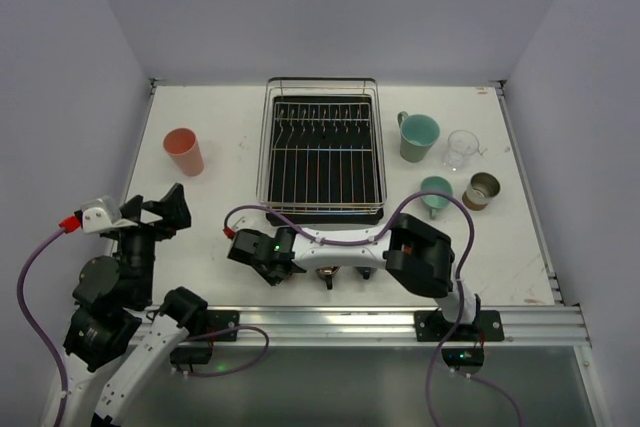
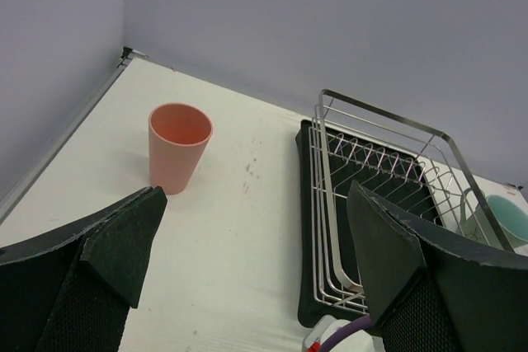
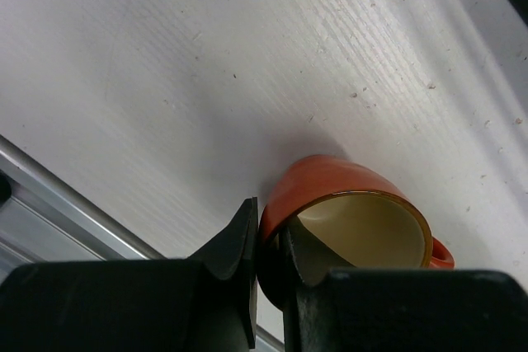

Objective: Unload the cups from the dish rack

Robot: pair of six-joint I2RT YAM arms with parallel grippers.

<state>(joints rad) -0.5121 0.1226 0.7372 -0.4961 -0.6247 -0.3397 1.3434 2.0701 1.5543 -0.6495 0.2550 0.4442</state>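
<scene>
- Right gripper (image 3: 268,241) is clamped narrow on the orange cup (image 3: 346,208). The rim wall is pinched with one finger inside and one outside, opposite the handle.
- The orange cup is held low over the table (image 3: 206,55), by the front rail and near the rack (image 1: 266,147). Contact with the table cannot be told.
- Left gripper (image 2: 256,204) is spread wide and nothing is held. The salmon cup (image 2: 178,146) stands upright ahead of it, well apart from the rack.
- No cups are seen between the rack tines, so unloading is judged nearly done.
- Green mug (image 1: 418,137), clear cup (image 1: 462,149), teal cup (image 1: 435,195) and brown cup (image 1: 482,190) are set right of the rack.
- Handling, judged: the orange cup looks glazed, stiff and smooth, so likely slippery and easily chipped. It is light enough for a rim pinch, though tilt is expected off-centre. A gentle set-down is advised.
- Hidden: the orange cup is covered by the arm in the top view, and its handle is cut to a stub in the wrist view. Two small dark items under the right arm cannot be identified.
</scene>
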